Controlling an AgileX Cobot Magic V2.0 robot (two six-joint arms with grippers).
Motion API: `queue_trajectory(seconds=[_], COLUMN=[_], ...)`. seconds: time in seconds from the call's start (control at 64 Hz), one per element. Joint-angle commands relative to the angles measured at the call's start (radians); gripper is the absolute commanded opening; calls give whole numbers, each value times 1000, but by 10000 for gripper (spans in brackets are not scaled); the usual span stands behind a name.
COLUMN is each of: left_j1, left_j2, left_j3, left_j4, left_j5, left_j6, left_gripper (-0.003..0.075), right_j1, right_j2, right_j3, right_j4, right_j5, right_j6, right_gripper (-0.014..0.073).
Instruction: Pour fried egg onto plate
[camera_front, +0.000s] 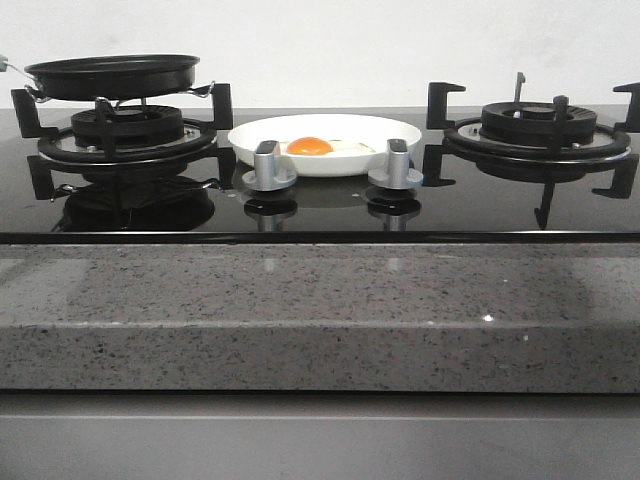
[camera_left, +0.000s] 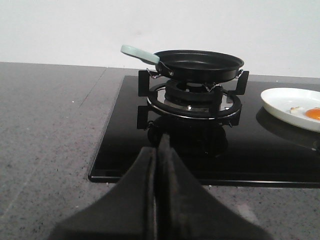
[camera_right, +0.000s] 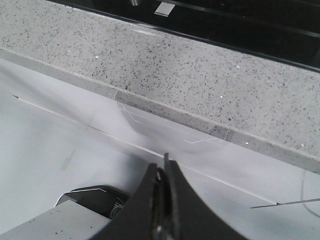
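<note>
White plate (camera_front: 325, 143) between the burners already holds the fried egg (camera_front: 318, 147); both pincers, left gripper (camera_left: 159, 150) and right gripper (camera_right: 163, 172), are closed and empty. You should keep clear of the black pan (camera_left: 199, 65).

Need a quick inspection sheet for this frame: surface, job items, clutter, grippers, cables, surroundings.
Surface: black glass hob set in a speckled grey stone counter; two burners, two knobs.
Job's things: fried egg lies on the white plate between the burners; black frying pan sits on the left burner, looks empty.
Clutter: nothing seen.
Grippers: left gripper fingers shut, holding nothing, over the counter short of the hob; right gripper fingers shut, holding nothing, in front of the counter edge.
Cables: nothing seen.
Surroundings: plain white wall behind the hob.
</note>
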Motion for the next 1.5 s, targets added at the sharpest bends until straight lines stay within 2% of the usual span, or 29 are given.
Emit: queue_trajectory(seconds=[0.0,0.063,1.298,1.344,1.485], left_j1=[0,0,0,0,0], left_j2=[-20,-18,-18,-18,-18], left_j3=[26,50,47,47,47], left_j4=[-30,-30,-26,-26,-26], left_j5=[-175,-212,-199,-199,-199], left_j6=[-11,-11,-11,-11,-11], left_gripper=[-19,-19,-19,-19,-19], right_j1=[-1,-1,-1,-12,-82], right_j2=[8,8,-14,-33,-144], right_j3=[-25,-25,-15,3,180], right_j4=[4,4,-20,-52,-148], right_j5=[-52,-52,-56,-85,-410], right_j6=[-10,-10,-18,-21,-22], right_gripper=[-70,-70,-70,-70,-70])
